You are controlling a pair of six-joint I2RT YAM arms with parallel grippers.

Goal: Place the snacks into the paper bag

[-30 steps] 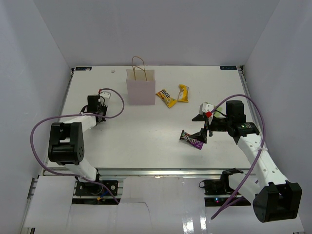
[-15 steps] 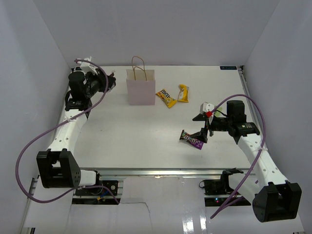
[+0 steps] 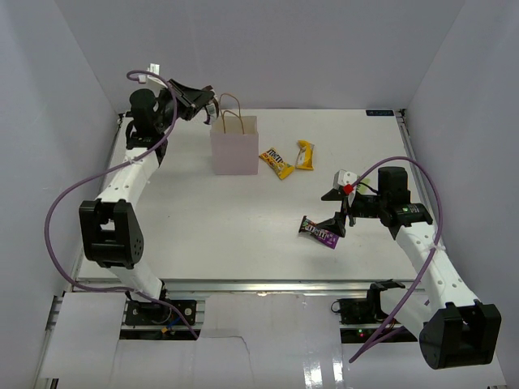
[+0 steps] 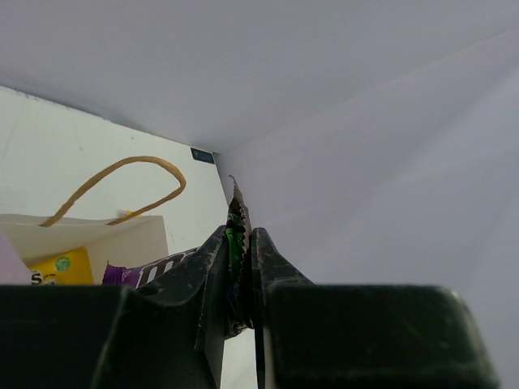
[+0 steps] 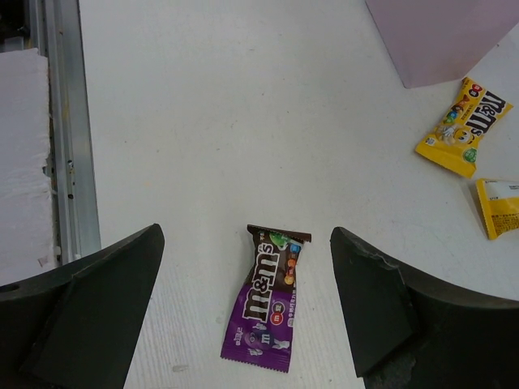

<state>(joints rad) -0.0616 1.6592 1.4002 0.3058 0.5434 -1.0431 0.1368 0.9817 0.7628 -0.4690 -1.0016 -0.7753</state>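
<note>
Left gripper (image 3: 207,105), jaws pinched shut on a crinkly brown and purple candy packet (image 4: 235,235), is arriving beside the mouth of the upright pale pink paper bag (image 3: 234,150), having swung up from the table (image 3: 227,219); release likely follows. Right gripper (image 3: 332,211) is hovering wide open, empty, over the dark purple packet (image 5: 266,312).

White table (image 3: 243,219), one bag and three packets on it.
The purple packet (image 3: 319,232) lies flat just below the right gripper (image 3: 334,209). Beyond that gripper, the yellow packet (image 3: 276,163) and yellow-orange packet (image 3: 305,155) lie side by side. The pink paper bag (image 3: 234,154) stands just beside the left gripper (image 3: 212,109).
</note>
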